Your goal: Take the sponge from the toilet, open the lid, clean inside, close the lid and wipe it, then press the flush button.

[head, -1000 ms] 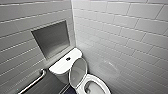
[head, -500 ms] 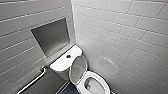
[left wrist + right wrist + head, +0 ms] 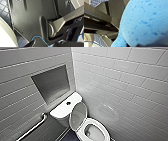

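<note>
The white toilet (image 3: 93,130) stands in the corner, low in the head view. Its lid (image 3: 78,115) is raised and leans back against the tank (image 3: 62,109), so the oval bowl is uncovered. A dark flush button (image 3: 68,103) sits on the tank top. In the right wrist view the bright blue, pitted sponge (image 3: 144,22) looms very close, and my right gripper (image 3: 140,45) is shut on it. My left gripper is open and holds nothing.
A metal grab bar (image 3: 32,128) runs along the left tiled wall, below a recessed niche (image 3: 52,83). Tiled walls close in on the left and right of the toilet. Dark blue floor tiles (image 3: 3,7) and a white curved surface (image 3: 5,36) show in the left wrist view.
</note>
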Robot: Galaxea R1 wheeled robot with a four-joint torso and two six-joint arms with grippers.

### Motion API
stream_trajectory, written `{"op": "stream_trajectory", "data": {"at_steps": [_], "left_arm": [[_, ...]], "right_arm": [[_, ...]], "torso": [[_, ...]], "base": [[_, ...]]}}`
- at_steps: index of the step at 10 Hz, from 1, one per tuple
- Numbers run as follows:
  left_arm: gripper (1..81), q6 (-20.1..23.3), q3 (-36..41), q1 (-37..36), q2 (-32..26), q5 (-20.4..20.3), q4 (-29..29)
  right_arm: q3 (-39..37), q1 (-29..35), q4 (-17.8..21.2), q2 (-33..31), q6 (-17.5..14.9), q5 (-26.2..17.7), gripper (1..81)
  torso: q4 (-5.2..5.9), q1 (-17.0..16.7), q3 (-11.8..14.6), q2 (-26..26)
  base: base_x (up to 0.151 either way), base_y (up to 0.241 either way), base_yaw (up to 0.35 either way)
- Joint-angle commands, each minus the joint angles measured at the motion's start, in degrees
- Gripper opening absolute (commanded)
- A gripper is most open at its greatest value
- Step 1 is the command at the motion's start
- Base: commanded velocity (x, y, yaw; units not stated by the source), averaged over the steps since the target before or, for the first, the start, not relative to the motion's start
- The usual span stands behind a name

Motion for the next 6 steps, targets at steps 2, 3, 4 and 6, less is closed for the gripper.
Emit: {"op": "stream_trajectory", "data": {"at_steps": [2, 3, 4, 6], "left_arm": [[81.1, 0.0, -0.6, -0.2, -0.8, 2.0, 0.5], [81.1, 0.0, -0.7, -0.2, -0.9, 2.0, 0.5], [81.1, 0.0, -0.6, -0.2, -1.0, 2.0, 0.5], [81.1, 0.0, -0.6, -0.1, -1.1, 2.0, 0.5]], "right_arm": [[-4.2, -0.9, -0.7, 2.6, 0.0, -4.3, 1.0], [-5.6, -1.0, -0.7, 3.5, -0.1, -4.3, 1.0], [-6.9, -1.0, -0.7, 4.2, -0.1, -4.4, 1.0], [-7.5, -1.0, -0.8, 4.7, -0.1, -4.4, 1.0]], "torso": [[0.0, 0.0, 0.0, 0.0], [0.0, 0.0, 0.0, 0.0], [0.0, 0.0, 0.0, 0.0], [0.0, 0.0, 0.0, 0.0]], "base": [[0.0, 0.0, 0.0], [0.0, 0.0, 0.0], [0.0, 0.0, 0.0], [0.0, 0.0, 0.0]]}}
